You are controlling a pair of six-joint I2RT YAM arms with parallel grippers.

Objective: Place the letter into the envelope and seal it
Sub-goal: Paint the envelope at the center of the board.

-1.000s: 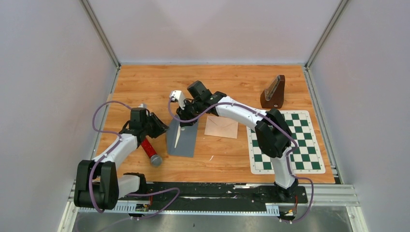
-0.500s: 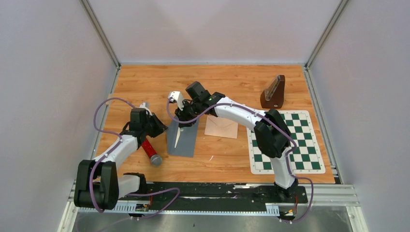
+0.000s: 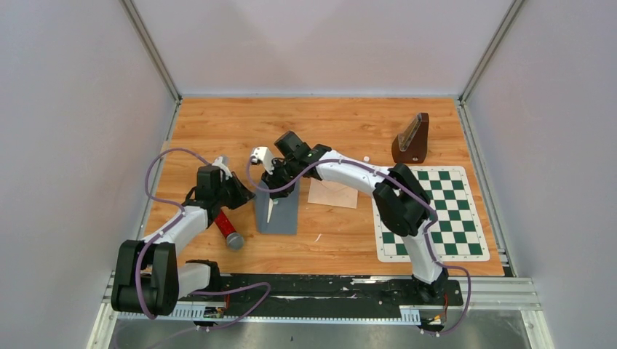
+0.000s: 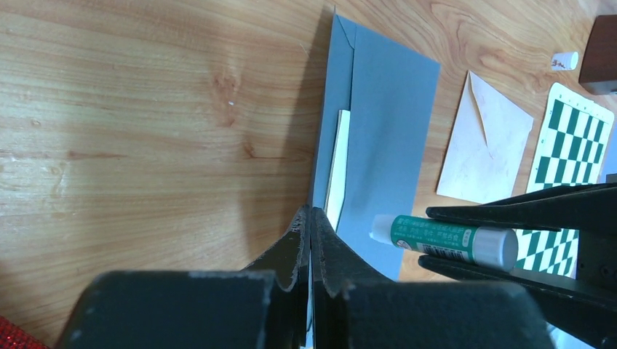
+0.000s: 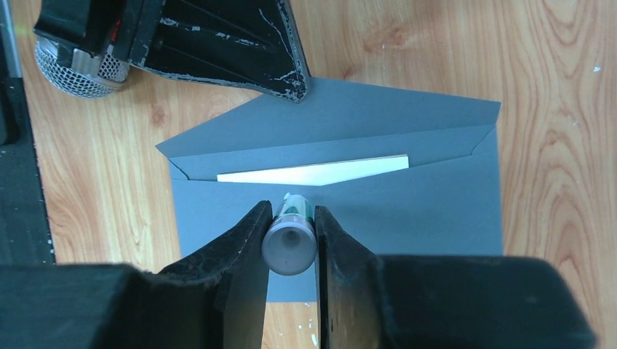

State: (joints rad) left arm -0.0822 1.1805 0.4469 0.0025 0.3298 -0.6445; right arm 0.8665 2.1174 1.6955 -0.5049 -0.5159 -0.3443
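1. Right wrist view: the white letter (image 5: pixel 313 173) sits inside the grey envelope (image 5: pixel 407 211), with only its top edge showing at the pocket mouth, so the inserting step looks done.
2. The flap (image 5: pixel 349 116) is not folded down and no glue can be made out on it. Gluing and closing are left, as I judge it.
3. The right gripper (image 5: pixel 291 209) pinches a green glue stick (image 5: pixel 289 243), whose white tip points at the envelope just below the letter's edge.
4. The left gripper (image 4: pixel 311 218) has its fingers pressed together on the pointed tip of the flap — holding it open, it seems.
5. The grey envelope is on the wooden table (image 4: pixel 145 109), between the two arms.
6. Count:
   - one grey envelope
   - one letter
   - one glue stick
   - one small white cap (image 4: pixel 564 60) — probably the stick's
   - one cream envelope (image 4: pixel 484 142), flat and near the grey one
   - one red microphone (image 3: pixel 227 227)
   - one chequered mat (image 3: pixel 436 211)
   - one brown wooden stand (image 3: pixel 411 138)
   - two grippers
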